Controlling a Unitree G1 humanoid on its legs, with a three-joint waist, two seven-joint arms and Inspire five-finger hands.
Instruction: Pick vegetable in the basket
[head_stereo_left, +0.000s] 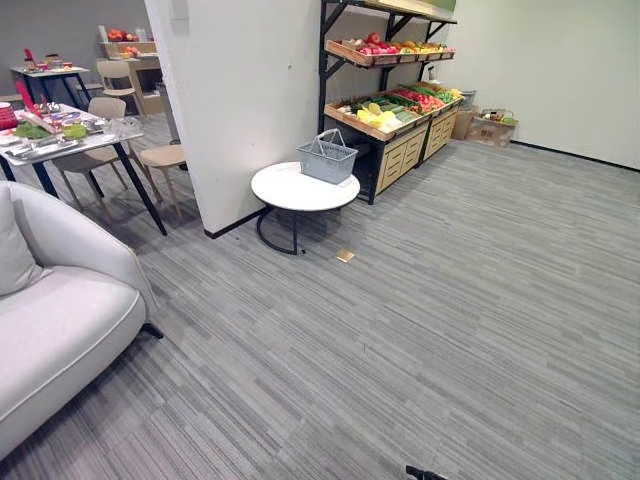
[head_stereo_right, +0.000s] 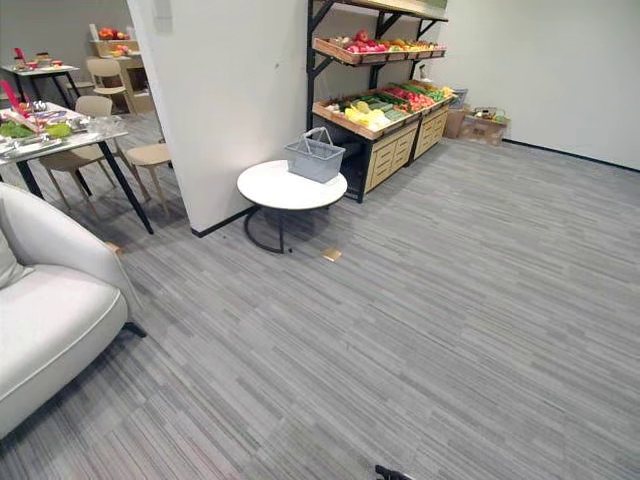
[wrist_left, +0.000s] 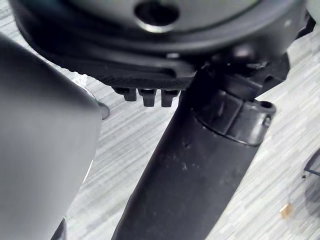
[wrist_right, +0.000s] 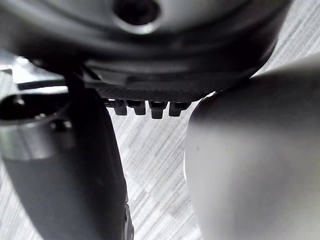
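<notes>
A: Far left?
B: Sofa (head_stereo_left: 60, 330), pale, smooth, with a rounded arm. Behind it is a long counter (head_stereo_left: 82, 148) with a glossy top and thin dark slanted legs; trays of green stuff on it. Chair (head_stereo_left: 165, 157) just beside it, tan rounded seat.
A: Middle?
B: Pillar (head_stereo_left: 250, 100), white, flat, matte. In front is a round counter (head_stereo_left: 285, 190), a smooth white disc on a dark bent-tube base. Basket (head_stereo_left: 328, 158) stands on its far right part: grey, boxy, slotted sides, thin handle loops. Tan square (head_stereo_left: 345, 256) lies flat on the carpet (head_stereo_left: 450, 300), near that counter's base.
A: Task's thing?
B: Vegetables (head_stereo_left: 385, 112) lie in slanted wooden trays on the rack (head_stereo_left: 402, 152), right of the basket and apart from it. Yellow, green and red lumps, too small to tell kinds. The rack has a black metal frame and light wood drawers below.
A: Further right?
B: Brown box (head_stereo_left: 490, 128) by the white wall. The carpet is grey with fine streaky stripes.
A: Hands?
B: Left robot hand (wrist_left: 150, 55), a dark bulk over the carpet; spread or closed, can't tell. Right robot hand (wrist_right: 150, 75), same, can't tell.
</notes>
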